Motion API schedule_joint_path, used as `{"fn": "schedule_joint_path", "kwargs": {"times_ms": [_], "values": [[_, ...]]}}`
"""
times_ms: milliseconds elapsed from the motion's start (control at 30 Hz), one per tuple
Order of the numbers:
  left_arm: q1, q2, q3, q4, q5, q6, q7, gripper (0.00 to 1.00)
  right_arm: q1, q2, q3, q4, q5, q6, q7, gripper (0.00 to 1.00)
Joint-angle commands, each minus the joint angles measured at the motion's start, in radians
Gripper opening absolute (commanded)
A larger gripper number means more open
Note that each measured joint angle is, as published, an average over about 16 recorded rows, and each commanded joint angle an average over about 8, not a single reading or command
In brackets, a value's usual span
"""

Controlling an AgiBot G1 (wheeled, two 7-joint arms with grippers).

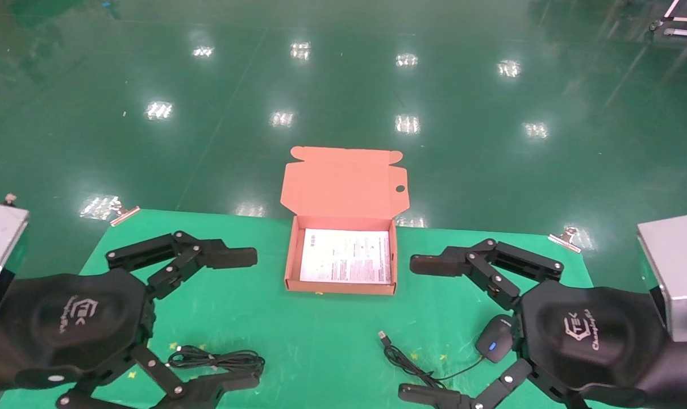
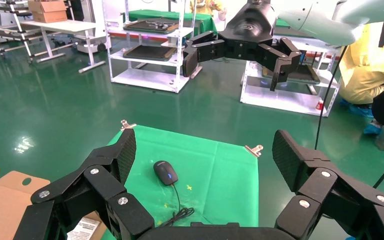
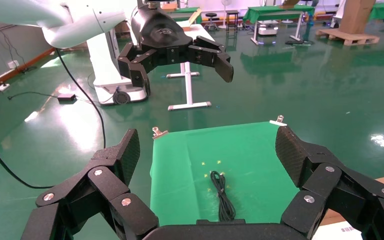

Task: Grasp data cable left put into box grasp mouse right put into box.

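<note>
Lower left of head view, data cable (image 1: 218, 359) lies between my wide-apart left gripper (image 1: 238, 318) fingers; light, floppy, probably best pinched mid-bundle. Right gripper (image 1: 420, 329) spread above mouse (image 1: 494, 339); box (image 1: 291, 255) centre.

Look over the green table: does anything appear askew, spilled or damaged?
Nothing stands out. The salmon-orange cardboard box sits open and square, the black looped data cable and small black mouse lie intact, and both the left gripper and right gripper hover open.
</note>
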Motion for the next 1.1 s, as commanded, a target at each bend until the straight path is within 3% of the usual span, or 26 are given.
{"fn": "schedule_joint_path", "kwargs": {"times_ms": [33, 1100], "values": [[0.0, 0.0, 0.0, 0.0, 0.0, 0.0, 0.0, 1.0, 0.0, 0.0, 0.0, 0.0, 0.0, 0.0, 0.0, 1.0], [-0.001, 0.0, 0.0, -0.001, 0.002, 0.001, 0.0, 1.0, 0.0, 0.0, 0.001, -0.001, 0.001, 0.0, 0.0, 1.0]]}}
